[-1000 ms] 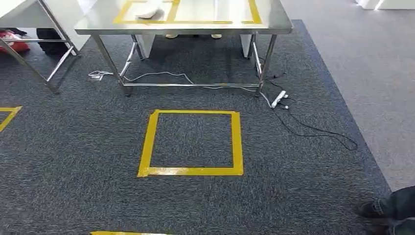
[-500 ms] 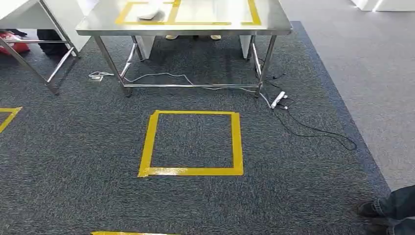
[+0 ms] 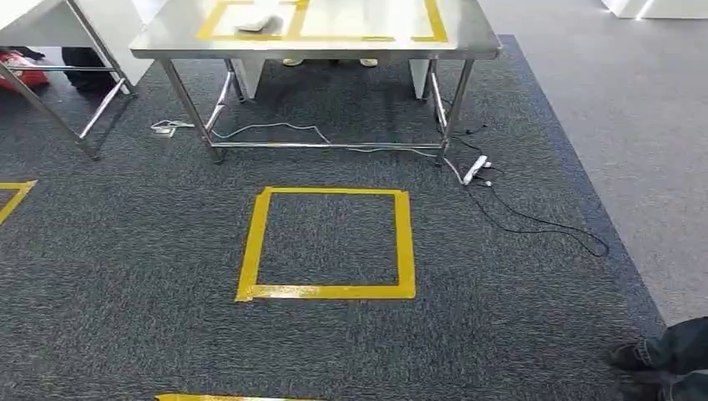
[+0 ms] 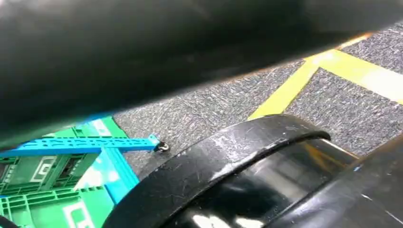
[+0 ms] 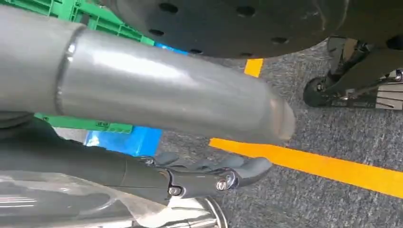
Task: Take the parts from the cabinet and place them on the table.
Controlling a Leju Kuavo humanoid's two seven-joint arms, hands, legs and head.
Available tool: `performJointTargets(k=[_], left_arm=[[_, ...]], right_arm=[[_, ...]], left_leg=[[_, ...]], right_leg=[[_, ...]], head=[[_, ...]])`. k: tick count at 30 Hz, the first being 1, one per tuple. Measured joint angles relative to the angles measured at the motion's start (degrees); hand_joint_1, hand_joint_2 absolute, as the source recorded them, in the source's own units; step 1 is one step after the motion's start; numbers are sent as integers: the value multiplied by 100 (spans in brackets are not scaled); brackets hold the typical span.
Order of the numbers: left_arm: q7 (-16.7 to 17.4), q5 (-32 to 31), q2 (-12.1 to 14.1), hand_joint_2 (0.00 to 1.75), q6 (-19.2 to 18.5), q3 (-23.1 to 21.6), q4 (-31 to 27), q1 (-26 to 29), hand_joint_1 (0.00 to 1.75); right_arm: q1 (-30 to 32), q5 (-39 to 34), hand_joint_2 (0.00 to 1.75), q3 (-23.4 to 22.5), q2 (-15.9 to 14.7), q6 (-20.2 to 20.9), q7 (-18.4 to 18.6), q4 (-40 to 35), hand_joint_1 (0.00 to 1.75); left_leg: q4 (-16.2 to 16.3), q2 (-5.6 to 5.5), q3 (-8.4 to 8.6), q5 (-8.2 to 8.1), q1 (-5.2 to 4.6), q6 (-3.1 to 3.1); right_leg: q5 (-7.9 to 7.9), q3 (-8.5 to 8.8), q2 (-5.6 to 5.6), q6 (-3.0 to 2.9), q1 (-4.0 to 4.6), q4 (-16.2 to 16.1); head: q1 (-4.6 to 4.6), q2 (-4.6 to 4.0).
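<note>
a steel table (image 3: 467,38) is standing across the top of the head view, its legs reaching down onto dark grey carpet (image 3: 125,251). yellow tape outlines (image 3: 434,21) are marking two boxes on its top, and a pale part (image 3: 255,22) is lying in the upper left box, its long axis running roughly left to right across the frame; it is too small to tell which end is which. a yellow tape square (image 3: 405,242) is sitting on the carpet in the middle of the frame. a white power strip (image 3: 474,170) is lying near the table's right front leg, with a black cable (image 3: 543,224) trailing off toward the right. a person's dark shoe and trouser leg (image 3: 659,355) are showing at the lower right corner, and a second metal frame (image 3: 50,109) is standing at the upper left.

in the right wrist view the right hand (image 5: 209,175) is showing as a grey thumb and darker fingers (image 5: 247,168) lying fairly straight over the carpet. the thumb is running across the frame above the fingers, its rounded end pointing to the right. green and blue crates (image 5: 109,28) are sitting behind it, and a yellow floor line (image 5: 332,168) is crossing the lower right.

in the left wrist view, green and blue crates (image 4: 57,190) are showing at the lower left and yellow tape (image 4: 294,88) at the right.
</note>
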Motion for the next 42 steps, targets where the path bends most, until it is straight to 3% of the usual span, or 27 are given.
performJointTargets(k=[3, 4, 5, 6, 8, 9, 11, 13, 14, 15, 16, 18, 19, 20, 21, 22, 24, 25, 26, 27, 29, 34, 42], left_arm=[[0, -2, -11, 0, 0, 0, 0, 3, 0], [0, -2, -9, 0, 0, 0, 0, 6, 0], [0, -2, -9, 0, -2, 0, 0, 7, 0], [0, -2, -11, 0, -2, 0, 0, 5, 0], [0, -2, -17, 0, -2, 0, 0, 2, 0], [0, -2, -11, 0, -2, 0, 0, 3, 0], [0, -4, -9, 0, -2, -2, 0, -2, 0], [0, -7, -7, 0, -2, -2, 0, -2, 0], [0, -7, -7, 0, -2, -2, 0, -1, 0], [0, -9, -9, 0, -2, -2, 0, -2, 0], [0, -11, -9, 0, -2, -2, 0, -6, 0], [13, -13, -7, 0, -2, -2, 0, -4, 0], [17, -13, -7, 0, -2, -2, 0, -2, 0], [20, -13, -7, 0, -2, -2, 0, 4, 0], [20, -13, -7, 0, -2, -2, 0, 5, 0], [17, -13, -7, 0, 0, -2, 0, 2, 0], [39, -22, -4, 0, 28, -4, 0, 4, 0], [64, -22, 7, 0, 33, -2, 7, 1, 0], [74, -22, -7, 0, 46, -4, 7, -4, 0], [83, -22, -13, 0, 44, -4, 4, -2, 0], [87, -13, -7, 0, 39, -2, 7, 12, 0], [87, -13, -15, 0, 39, -4, 7, -4, 0], [87, -13, -15, 0, 39, -4, 7, -4, 0]], right_arm=[[12, 0, 0, -9, -2, 0, 2, 0, 0], [22, 0, 0, -11, 0, 0, 4, 0, 0], [32, 0, 0, -13, -2, 0, 4, 0, 0], [34, 0, 0, -15, -2, 0, 7, 0, 0], [26, 0, 0, -15, -2, 0, 7, -2, 0], [15, 0, 0, -15, 0, -2, 7, -2, 0], [15, 0, 0, -15, 17, 2, 7, 2, 0], [23, 0, 0, -15, 15, -2, 15, 2, 0], [19, 2, 0, -15, 13, -4, 15, 0, 0], [15, 0, 0, -15, 13, -13, 15, -2, 0], [13, 2, 0, -15, 11, -13, 15, -2, 0], [17, 2, 0, -15, 11, -11, 17, -2, 0], [22, 2, 0, -15, 11, -9, 20, -2, 0], [22, 2, 0, -15, 11, -9, 24, -2, 0], [23, 2, 0, -15, 11, -9, 24, -2, 0], [20, 2, 0, -15, 11, -9, 24, -2, 0], [14, 2, 0, -15, 13, -11, 24, -2, 0], [9, 2, 0, -17, 22, -9, 24, 0, 0], [7, 2, 0, -15, 20, -11, 24, -2, 0], [6, 2, 0, -17, 17, -13, 26, -2, 0], [3, 2, 0, -17, 17, -9, 24, -2, 0], [5, 0, 0, -17, 17, -11, 24, -2, 0], [5, 0, 0, -17, 15, -11, 24, -2, 0]], left_leg=[[3, 9, -52, 7, 10, 9], [7, 10, -60, 9, 14, 5], [9, 10, -57, 10, 25, -4], [18, 8, -54, 7, 41, -16], [64, -3, -47, -37, 97, -102], [115, 0, -59, -70, 91, -166], [156, -14, -74, -91, 63, -254], [135, -22, -51, -74, 90, -314], [147, -22, -59, -92, 102, -352], [253, -24, -86, -185, 113, -378], [577, -23, -228, -393, 112, -392], [1573, -23, -703, -835, 111, -413], [1956, -23, -907, -943, 110, -408], [2079, -23, -1003, -899, 106, -394], [1921, -23, -954, -714, 98, -364], [1546, -25, -811, -445, 86, -321], [495, -40, -380, 119, 35, -182], [406, -46, -296, 14, 12, -130], [259, -46, -254, -6, 10, -163], [256, -54, -257, -1, 29, -334], [266, -66, -258, -18, 9, -282], [268, -63, -257, -35, 0, -229], [272, -64, -256, -23, -15, -199]], right_leg=[[-683, -690, 34, 62, -46, 1355], [-749, -878, 33, 85, -63, 1696], [-644, -914, 33, 104, -85, 1711], [-422, -814, 32, 122, -104, 1467], [163, -341, 22, 175, -154, 410], [214, -162, 21, 219, -182, 2], [187, -183, 90, 72, -142, 16], [172, -197, 88, -7, -108, 48], [203, -118, 87, -64, -129, 32], [218, -113, 75, -103, -138, 22], [224, -113, 72, -145, -134, 22], [212, -115, 64, -168, -110, 25], [205, -113, 65, -178, -96, 27], [194, -100, 70, -189, -82, 28], [184, -79, 79, -196, -68, 28], [165, -50, 92, -197, -53, 28], [107, 22, 107, -180, -35, 25], [65, -44, 105, -140, -8, 26], [42, -44, 112, -109, -10, 50], [19, -51, 99, -163, 0, 59], [19, -34, 88, -154, -17, 42], [39, -8, 96, -108, -28, -19], [56, -7, 93, -61, -44, -27]], head=[[37, 2], [44, 2], [41, 2], [44, 2], [46, 2], [61, 2], [68, 2], [59, 2], [57, 2], [46, 2], [9, 2], [-6, 2], [-9, 2], [-9, 2], [-7, 2], [-11, 2], [-13, 2], [9, 0], [-4, 2], [18, 2], [17, 2], [15, 2], [17, 2]])
